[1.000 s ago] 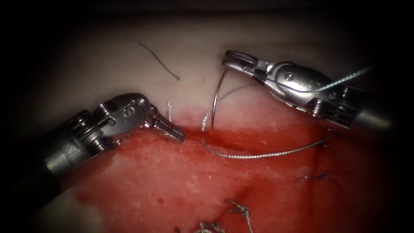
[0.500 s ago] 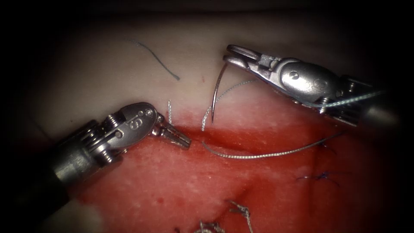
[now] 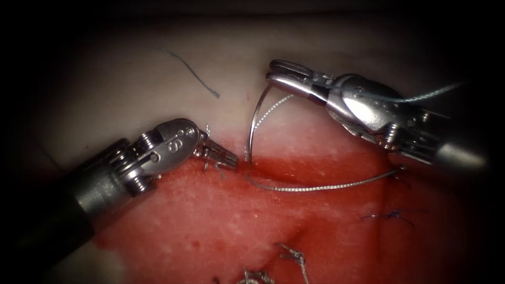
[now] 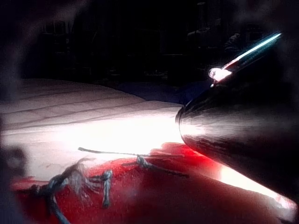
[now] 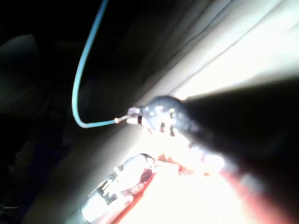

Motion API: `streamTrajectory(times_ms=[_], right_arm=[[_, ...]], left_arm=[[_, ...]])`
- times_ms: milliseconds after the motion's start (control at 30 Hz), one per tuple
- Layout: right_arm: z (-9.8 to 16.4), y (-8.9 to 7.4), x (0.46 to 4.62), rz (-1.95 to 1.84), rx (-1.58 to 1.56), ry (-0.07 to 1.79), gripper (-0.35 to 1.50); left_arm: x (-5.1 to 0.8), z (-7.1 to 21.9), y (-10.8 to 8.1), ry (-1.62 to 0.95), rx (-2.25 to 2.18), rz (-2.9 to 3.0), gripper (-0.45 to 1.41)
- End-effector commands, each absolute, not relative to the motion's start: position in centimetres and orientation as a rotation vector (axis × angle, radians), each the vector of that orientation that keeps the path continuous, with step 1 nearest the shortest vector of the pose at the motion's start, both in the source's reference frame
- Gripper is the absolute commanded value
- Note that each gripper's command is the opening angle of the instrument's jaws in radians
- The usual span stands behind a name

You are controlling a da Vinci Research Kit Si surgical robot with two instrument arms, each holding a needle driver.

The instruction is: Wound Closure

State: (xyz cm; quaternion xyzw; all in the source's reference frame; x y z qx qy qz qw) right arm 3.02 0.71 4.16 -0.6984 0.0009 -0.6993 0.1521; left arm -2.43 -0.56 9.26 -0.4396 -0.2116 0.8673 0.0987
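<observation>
The right tool grips the needle near its tail, its tip at the cut beside the left tool.

The needle tip seems buried in the tissue just beside the left hand; its jaws' state is unclear.
</observation>
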Motion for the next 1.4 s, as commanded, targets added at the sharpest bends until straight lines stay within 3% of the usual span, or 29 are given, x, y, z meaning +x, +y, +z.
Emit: streamTrajectory(times_ms=[33, 733, 1367, 1400], right_arm=[[4.07, 0.83, 3.11, -2.0, -2.013, -0.007, -0.35], [4.15, 0.82, 3.18, -2.083, -2.037, -0.153, -0.35], [4.15, 0.8, 3.22, -2.084, -2.033, -0.159, -0.35], [4.15, 0.81, 3.22, -2.084, -2.032, -0.16, -0.35]], left_arm=[[-2.45, 9.2, -0.44, -0.624, -1.298, 2.584, -0.45], [-2.42, 9.29, -0.63, -0.829, -1.236, 2.762, -0.45], [-2.52, 9.45, -0.58, -0.784, -1.106, 2.937, -0.45], [-2.5, 9.46, -0.6, -0.877, -1.1, 2.924, -0.45]])
